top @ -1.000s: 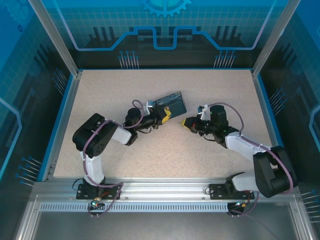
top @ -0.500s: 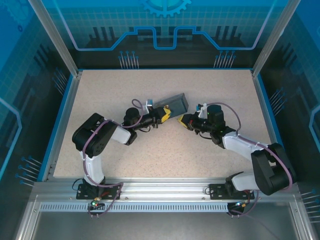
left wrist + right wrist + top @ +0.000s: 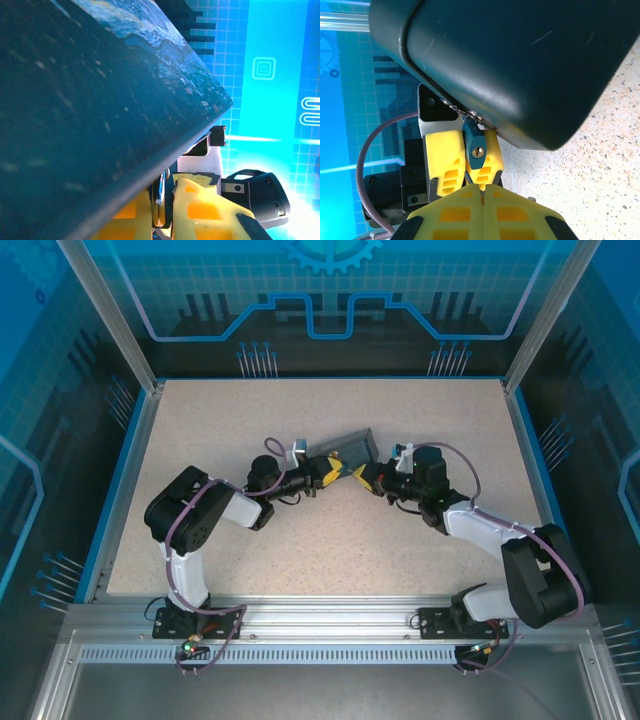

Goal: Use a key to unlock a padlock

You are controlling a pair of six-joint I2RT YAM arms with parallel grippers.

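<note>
At mid-table, at the lower edge of the tilted box [image 3: 352,446], your left gripper [image 3: 337,471] has its jaws clamped on the padlock [image 3: 476,146], with the keyhole facing the right gripper [image 3: 481,192]. That gripper's jaws are pressed together. A thin dark sliver at their tips looks to be the key [image 3: 470,178], just short of the keyhole, though it is too small to be sure. Expect both pieces to be hard, light, slick metal. The padlock will likely twist in the pads if you push off-axis, so hold it by the flat sides of its body. Take the key by its head, blade free. You have one padlock, one key, one box and two grippers.
</note>
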